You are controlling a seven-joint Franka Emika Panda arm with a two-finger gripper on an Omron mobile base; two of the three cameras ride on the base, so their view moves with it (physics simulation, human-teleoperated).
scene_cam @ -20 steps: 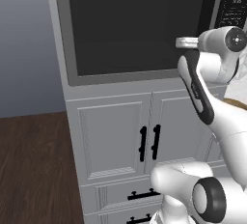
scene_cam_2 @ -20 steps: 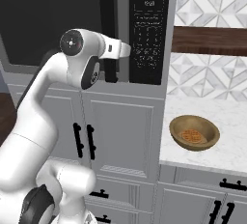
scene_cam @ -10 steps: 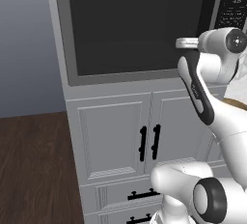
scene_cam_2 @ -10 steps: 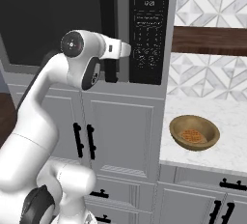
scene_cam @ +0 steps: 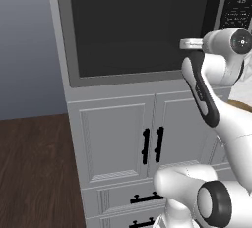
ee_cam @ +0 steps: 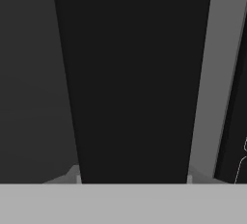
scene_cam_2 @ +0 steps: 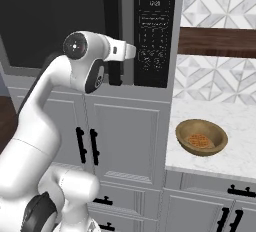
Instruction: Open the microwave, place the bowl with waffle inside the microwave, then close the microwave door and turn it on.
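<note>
White marble bench [scene_cam_2: 235, 146] carrying the wooden bowl [scene_cam_2: 201, 137] with the waffle [scene_cam_2: 198, 140], grey cabinets [scene_cam: 120, 143] over dark wood floor [scene_cam: 34, 173], end effector [ee_cam: 132, 182] at the door handle [scene_cam_2: 112, 26], grip unclear, microwave [scene_cam: 138, 28] closed, keypad [scene_cam_2: 154, 31] beside it.

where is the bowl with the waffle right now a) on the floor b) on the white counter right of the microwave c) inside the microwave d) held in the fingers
b: the bowl with the waffle in it sits on the white counter to the right of the microwave, whose door is shut.
</note>
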